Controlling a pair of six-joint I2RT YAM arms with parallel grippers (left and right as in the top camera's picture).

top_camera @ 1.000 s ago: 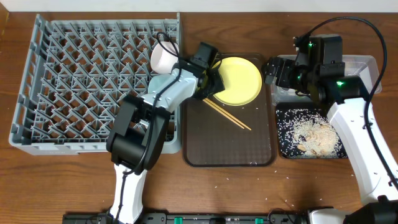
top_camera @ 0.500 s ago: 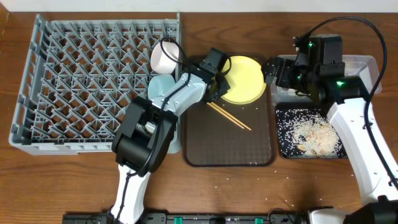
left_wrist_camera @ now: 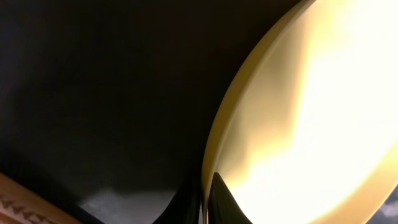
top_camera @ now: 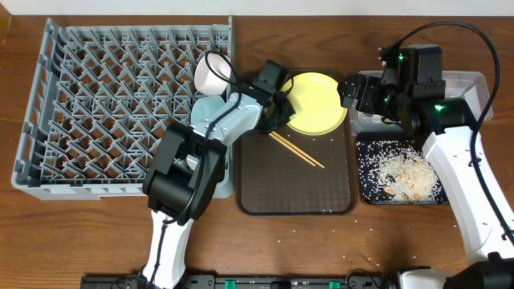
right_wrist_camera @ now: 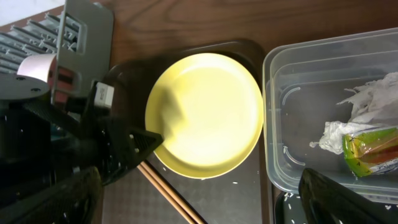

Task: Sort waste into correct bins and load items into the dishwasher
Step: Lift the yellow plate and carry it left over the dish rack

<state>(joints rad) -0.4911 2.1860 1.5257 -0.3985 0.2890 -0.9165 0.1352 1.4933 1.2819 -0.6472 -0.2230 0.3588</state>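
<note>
The round yellow plate lies at the back of the brown tray. My left gripper is shut on its left rim; in the left wrist view the rim runs between the two dark fingers. The right wrist view shows that plate with the left gripper on its edge. Wooden chopsticks lie on the tray in front of the plate. My right gripper hangs open above the left end of the clear tub, holding nothing.
The grey dish rack fills the left side. A white cup and a light blue bowl sit at its right edge. The tub holds a napkin and wrapper. Rice and scraps lie in the black tray.
My left gripper has closed onto the plate's left rim, and the plate has shifted slightly to the right. The right arm has not moved.
</note>
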